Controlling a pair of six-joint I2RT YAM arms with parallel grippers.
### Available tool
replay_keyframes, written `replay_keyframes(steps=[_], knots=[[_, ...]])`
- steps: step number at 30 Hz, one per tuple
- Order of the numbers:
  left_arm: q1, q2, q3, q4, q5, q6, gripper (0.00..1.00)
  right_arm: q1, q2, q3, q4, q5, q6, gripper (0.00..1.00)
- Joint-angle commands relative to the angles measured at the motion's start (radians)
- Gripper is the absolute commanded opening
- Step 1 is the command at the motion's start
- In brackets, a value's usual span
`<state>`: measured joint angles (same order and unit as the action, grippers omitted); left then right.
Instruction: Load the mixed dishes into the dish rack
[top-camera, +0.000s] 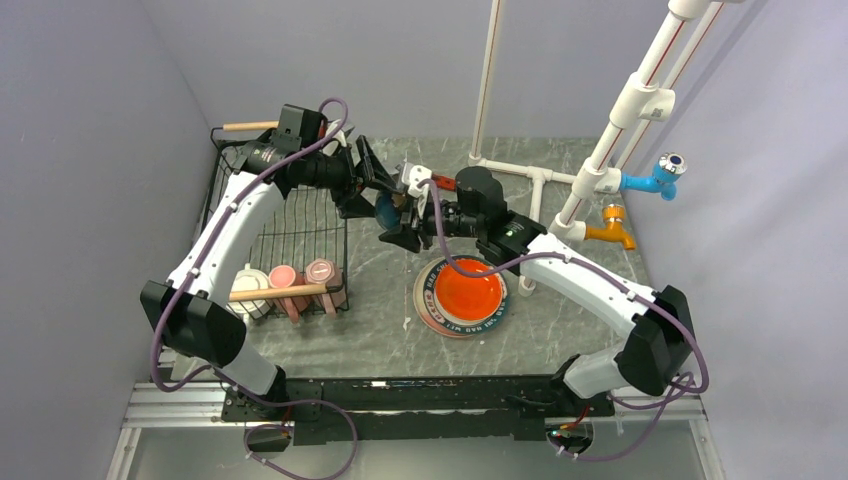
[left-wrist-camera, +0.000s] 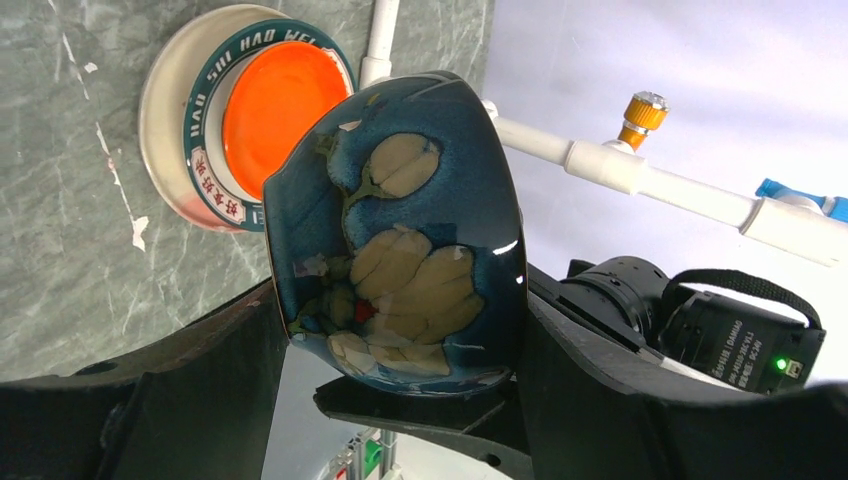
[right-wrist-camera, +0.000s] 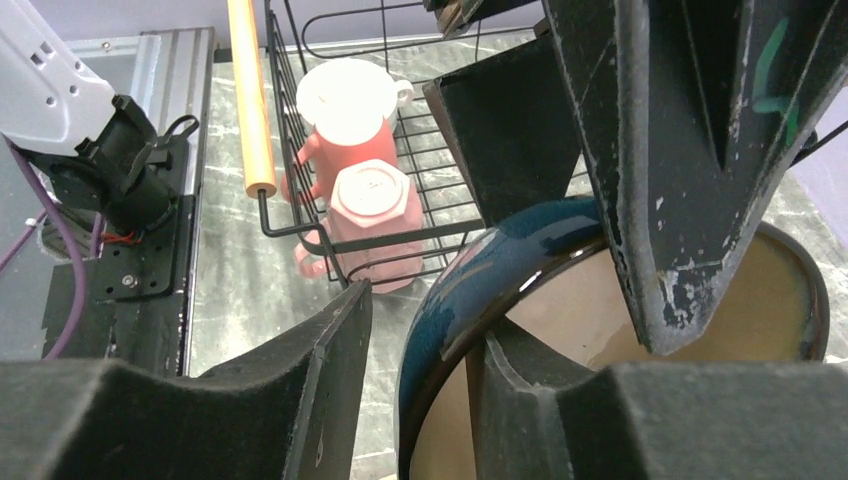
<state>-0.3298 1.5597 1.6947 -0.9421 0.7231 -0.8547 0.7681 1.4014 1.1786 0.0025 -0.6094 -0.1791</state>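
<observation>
Fingers of left gripper (left-wrist-camera: 400, 340) clamp teal bowl (left-wrist-camera: 410, 220); right gripper (right-wrist-camera: 420, 330) gapes about its rim — apparent handover toward dish rack (top-camera: 300, 230).

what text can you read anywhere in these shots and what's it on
"HAO SHI HAO WE...": teal rim of the lettered-rim plate, cut off behind the bowl.
Red characters on the rim's white patch: too blurred to read.
Small white print on the black camera body: too small to read.
Nothing else legible.
</observation>
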Motion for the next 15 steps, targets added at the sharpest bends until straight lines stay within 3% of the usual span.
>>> replay_keyframes(steps=[1,3,5,7,15], knots=[[-0.008,-0.057,0.077,0.045,0.042,0.005,0.0,0.028,0.012,0.059,0.04,0.014,-0.014,0.43],[-0.006,-0.056,0.086,0.034,0.036,0.011,0.0,0.037,0.006,0.055,0.043,0.033,-0.014,0.48],[-0.001,-0.061,0.079,0.034,0.033,0.011,0.0,0.039,0.0,0.057,0.039,0.049,-0.015,0.63],[0.008,-0.068,0.074,0.028,0.026,0.014,0.0,0.041,-0.005,0.059,0.031,0.057,-0.018,0.97],[0.044,-0.059,0.206,-0.171,-0.163,0.152,0.0,0.044,-0.069,0.047,0.044,0.086,0.01,1.0]])
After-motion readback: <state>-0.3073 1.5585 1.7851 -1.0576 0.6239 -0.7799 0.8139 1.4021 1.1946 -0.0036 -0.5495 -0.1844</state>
